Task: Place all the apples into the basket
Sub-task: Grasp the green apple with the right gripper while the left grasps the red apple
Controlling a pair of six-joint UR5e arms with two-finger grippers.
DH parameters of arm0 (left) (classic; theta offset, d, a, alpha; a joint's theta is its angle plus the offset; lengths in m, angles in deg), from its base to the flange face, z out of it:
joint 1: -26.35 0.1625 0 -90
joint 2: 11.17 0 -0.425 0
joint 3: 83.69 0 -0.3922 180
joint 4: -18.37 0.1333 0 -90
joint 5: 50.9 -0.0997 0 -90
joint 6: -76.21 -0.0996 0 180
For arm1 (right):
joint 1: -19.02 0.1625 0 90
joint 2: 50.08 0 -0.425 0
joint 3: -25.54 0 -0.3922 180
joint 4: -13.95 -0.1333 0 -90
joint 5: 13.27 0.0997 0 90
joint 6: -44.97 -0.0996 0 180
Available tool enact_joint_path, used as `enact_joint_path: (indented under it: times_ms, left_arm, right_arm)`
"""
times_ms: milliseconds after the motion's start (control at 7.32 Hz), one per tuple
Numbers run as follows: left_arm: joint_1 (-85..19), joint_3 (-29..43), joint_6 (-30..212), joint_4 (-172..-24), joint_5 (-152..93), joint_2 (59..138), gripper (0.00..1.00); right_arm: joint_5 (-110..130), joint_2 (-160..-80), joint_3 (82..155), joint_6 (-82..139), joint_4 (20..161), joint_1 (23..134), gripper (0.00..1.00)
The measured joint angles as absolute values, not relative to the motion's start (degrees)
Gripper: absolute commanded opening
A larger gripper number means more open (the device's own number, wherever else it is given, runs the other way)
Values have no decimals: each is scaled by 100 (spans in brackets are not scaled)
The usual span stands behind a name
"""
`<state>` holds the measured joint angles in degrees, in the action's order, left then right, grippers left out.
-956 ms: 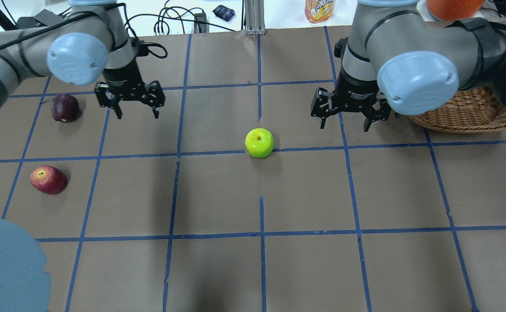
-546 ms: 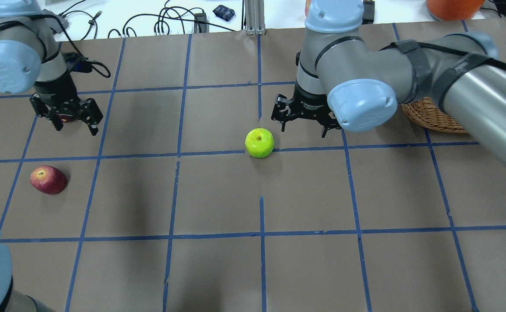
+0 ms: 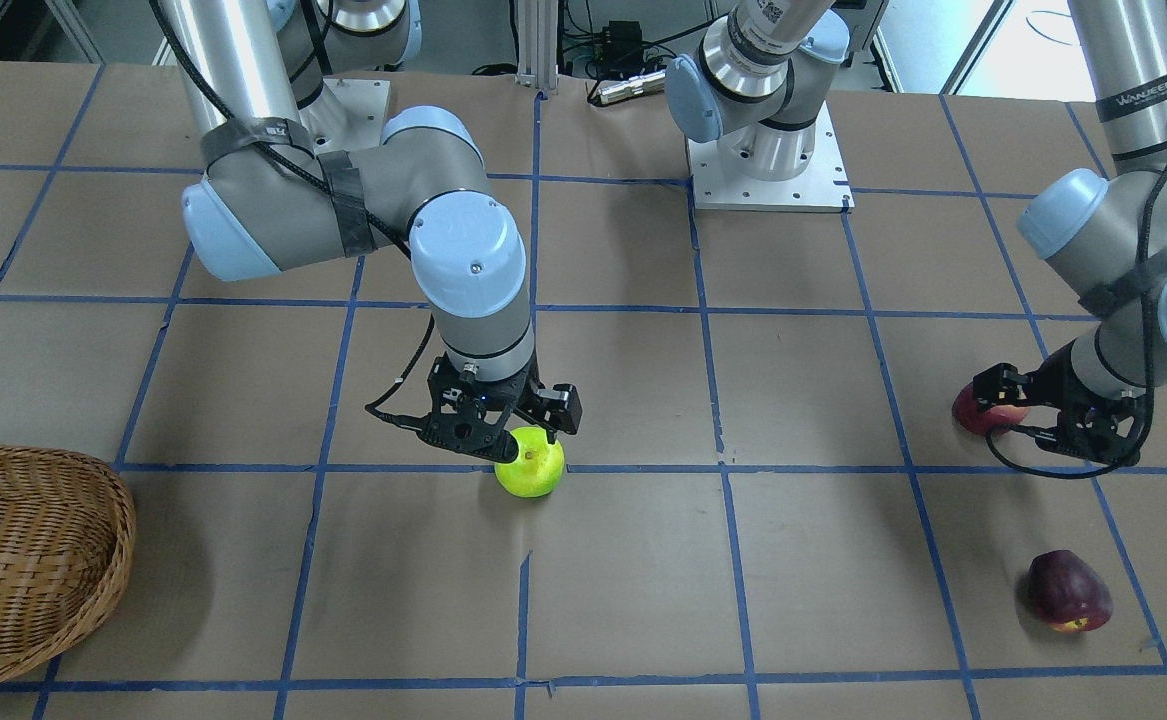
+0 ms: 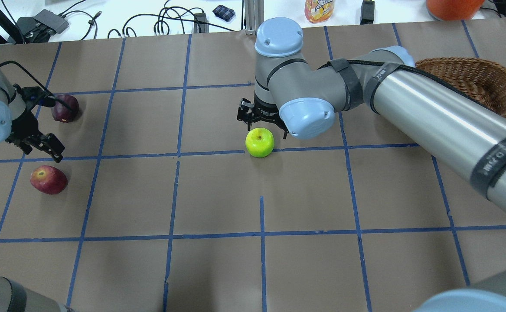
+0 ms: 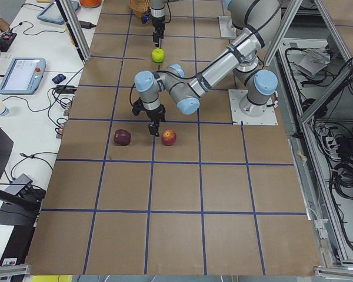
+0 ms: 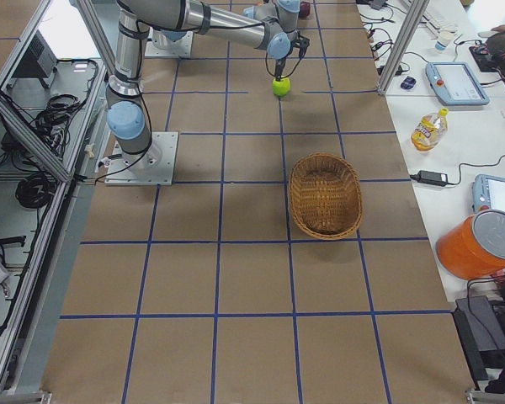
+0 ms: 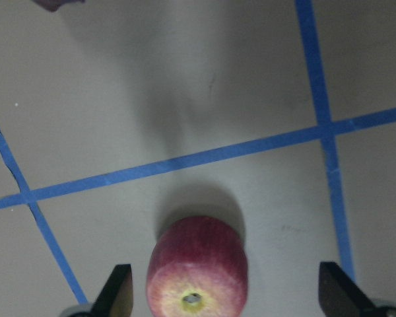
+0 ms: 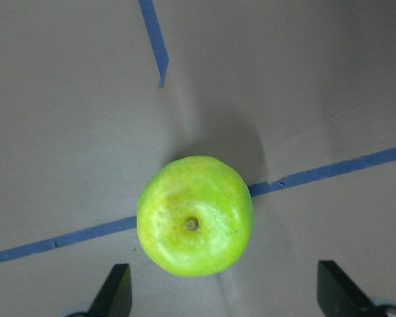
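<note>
Green apple [image 4: 259,142]: stands upright near mid-desk on a blue tape line, stem dimple up, well apart from the basket [image 4: 491,86] at the robot's far right. Red apple [image 4: 48,179] and maroon apple [image 4: 65,108] lie on the robot's far left, near each other but not touching. The basket holds no fruit. Assessment of handling: the apples look firm and smooth-skinned, of moderate weight, round enough to roll if nudged and to slip from a shallow pinch. They are best taken from above, with the fingers on opposite sides at the widest girth, clear of the stem dimple. The red apple rests on its side, so a slightly off-centre closure could squeeze it out. Right pincer [image 4: 266,130]: fingers spread apart, poised directly over the green apple, not closed on it. Left pincer [image 4: 42,151]: fingers likewise apart, holding nothing, set between the maroon and red apples; its wrist view shows the red apple lying between the fingertips. Desk [image 4: 218,195]: brown paper with a blue tape grid. Change noted against half a second earlier: the right pincer stood just beside the green apple on the basket side and has shifted over it. The left pincer has left the maroon apple for the red. All three apples are unmoved.
</note>
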<state>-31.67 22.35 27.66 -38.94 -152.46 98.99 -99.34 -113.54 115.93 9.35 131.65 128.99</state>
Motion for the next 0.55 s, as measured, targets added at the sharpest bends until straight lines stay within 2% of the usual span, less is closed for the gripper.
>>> enact_joint_path:
  times_ms: [546]
  left_arm:
    - [-2919,2583,2619,-3560,-15044,10005,100]
  right_arm:
    - [-9991,-10764,11462,748,13256,13077,100]
